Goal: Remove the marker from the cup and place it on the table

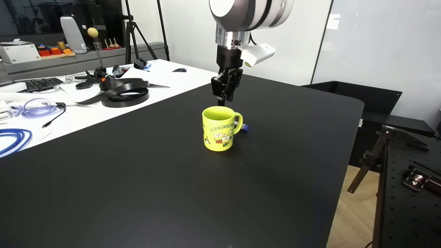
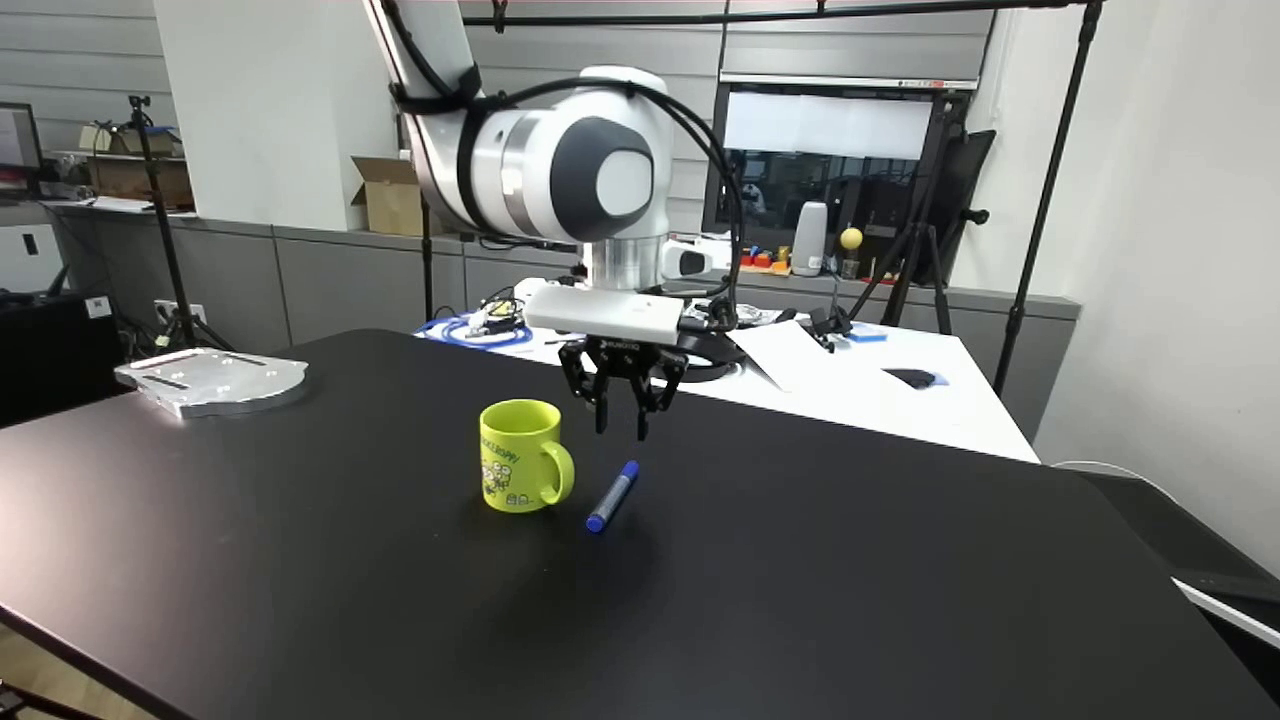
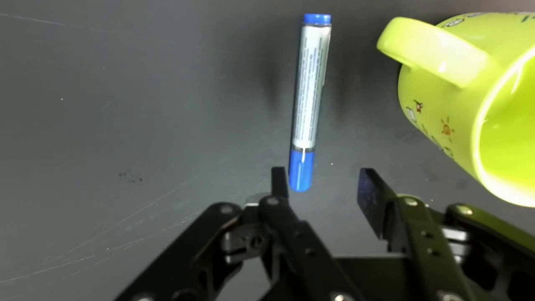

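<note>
Because the marker [image 2: 613, 496] lies on the worktop [image 2: 850, 600] just right of the mug [image 2: 516, 462] in an exterior view, a needless descent of the empty hand [image 2: 622, 425], standing fairly wide, could roll the marker or clip the mug.

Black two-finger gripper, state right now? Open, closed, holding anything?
Black two-finger gripper: open, holding nothing; the slim blue-and-white marker pen lies on the matte black tabletop, outside the bright yellow mug.
</note>
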